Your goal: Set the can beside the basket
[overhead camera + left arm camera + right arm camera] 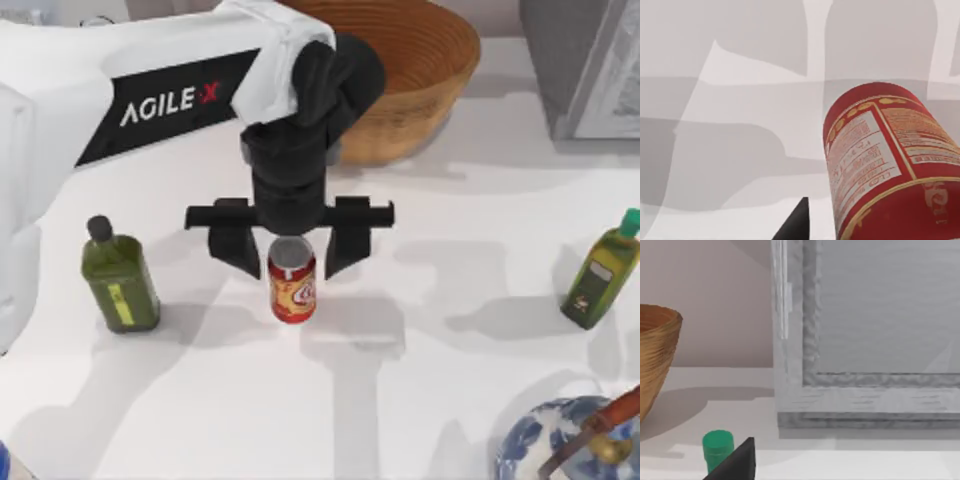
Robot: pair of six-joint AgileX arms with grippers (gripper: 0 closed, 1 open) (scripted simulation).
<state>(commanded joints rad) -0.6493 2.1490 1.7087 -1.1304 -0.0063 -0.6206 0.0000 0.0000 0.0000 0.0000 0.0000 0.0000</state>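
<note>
While can (292,288) stands upright mid-table, left gripper (290,262) straddles it, fingers wide; basket (420,70) behind.

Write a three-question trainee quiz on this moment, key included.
1. True or false: the left gripper has its fingers spread open, one on each side of the can.
2. The can stands: A) inside the basket; B) upright on the table; C) tipped over.
3. Fill in: the basket sits toward the table's ____ edge in the top view.

Key: 1 true; 2 B; 3 far.
</note>
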